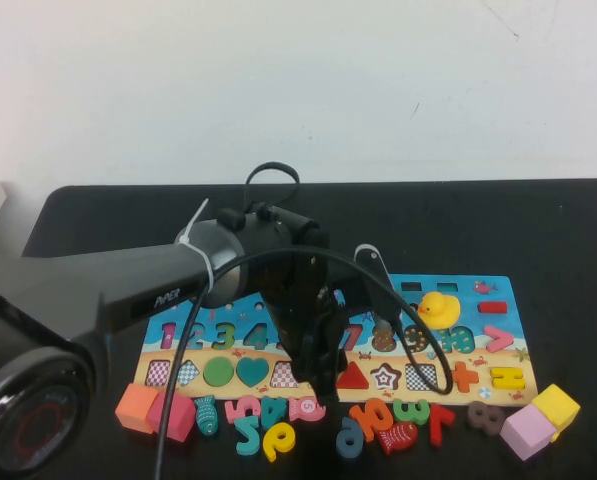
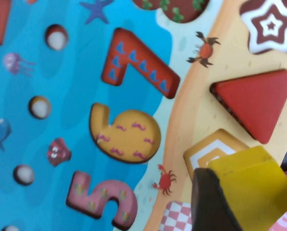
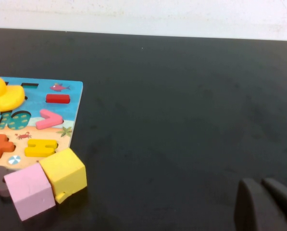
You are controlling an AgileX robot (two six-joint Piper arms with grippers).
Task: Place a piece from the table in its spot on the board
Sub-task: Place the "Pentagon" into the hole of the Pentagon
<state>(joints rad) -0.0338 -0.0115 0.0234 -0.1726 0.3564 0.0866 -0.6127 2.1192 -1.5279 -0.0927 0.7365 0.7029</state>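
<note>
The board lies on the black table, blue above and sandy below. My left gripper hangs low over its sandy strip, between the checkered square and the red triangle. In the left wrist view this gripper is shut on the yellow pentagon piece, one dark finger against its edge. The piece sits tilted just above its place, the pale pentagon recess, and covers most of it. My right gripper hovers with fingers together over bare table, right of the board.
A yellow duck stands on the board's right part. Loose number pieces lie along the board's front edge. Orange and pink blocks sit at front left, and a pink cube and yellow cube at front right.
</note>
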